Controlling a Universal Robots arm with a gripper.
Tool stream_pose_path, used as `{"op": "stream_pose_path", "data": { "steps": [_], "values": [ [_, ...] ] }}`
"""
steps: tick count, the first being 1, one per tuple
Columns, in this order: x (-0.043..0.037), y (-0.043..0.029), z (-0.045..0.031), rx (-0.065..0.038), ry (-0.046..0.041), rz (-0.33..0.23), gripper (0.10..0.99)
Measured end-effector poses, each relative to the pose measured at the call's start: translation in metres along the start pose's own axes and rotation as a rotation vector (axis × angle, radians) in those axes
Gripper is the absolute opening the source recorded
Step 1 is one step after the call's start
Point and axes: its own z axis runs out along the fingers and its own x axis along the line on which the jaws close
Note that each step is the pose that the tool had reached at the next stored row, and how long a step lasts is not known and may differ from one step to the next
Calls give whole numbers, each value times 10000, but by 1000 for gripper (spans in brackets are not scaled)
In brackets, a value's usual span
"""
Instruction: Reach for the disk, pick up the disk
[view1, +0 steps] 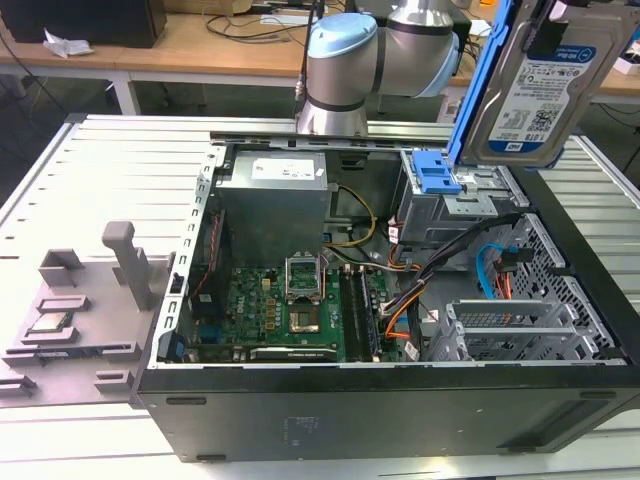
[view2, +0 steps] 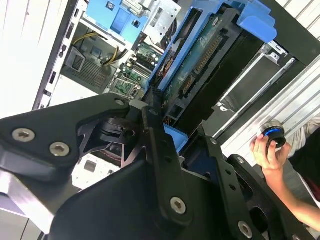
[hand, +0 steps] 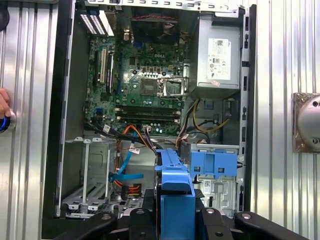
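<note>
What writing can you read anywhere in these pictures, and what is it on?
The disk: white-and-blue label with barcodes, print too small to read.
The power supply: white sticker, print too small to read.
The motherboard: white markings, unreadable.
Nothing can be quoted reliably.

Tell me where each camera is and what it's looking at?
Exterior view: off the arm, beside the open computer case, looking down into it; the arm holds the disk lifted above.
First wrist view: on the arm, looking straight down into the case; gripper and disk show.
Second wrist view: on the arm, looking along the gripper and disk; a person's hand shows.
All share the disk and case.
</note>
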Motion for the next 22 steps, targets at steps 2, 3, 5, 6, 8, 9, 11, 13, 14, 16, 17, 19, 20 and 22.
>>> {"op": "stream_pose_path", "data": {
  "steps": [2,3,5,6,8,9,11,13,14,16,17,19,20,22],
  "values": [
    [24,1,4,0,1,0,365],
    [40,2,7,0,0,0,365],
    [58,3,9,0,1,0,365],
    [65,3,10,0,1,0,365],
    [79,4,11,0,1,0,365],
    [87,5,12,0,1,1,365],
    [101,6,14,0,0,0,365],
    [114,7,15,0,1,0,365],
    [120,7,16,0,1,0,365],
    [137,8,17,0,1,-1,365],
    [143,9,17,0,2,-1,365],
    [164,11,20,0,1,1,365],
    [171,11,20,0,2,0,365],
    [183,12,22,0,2,0,365]
  ]
}}
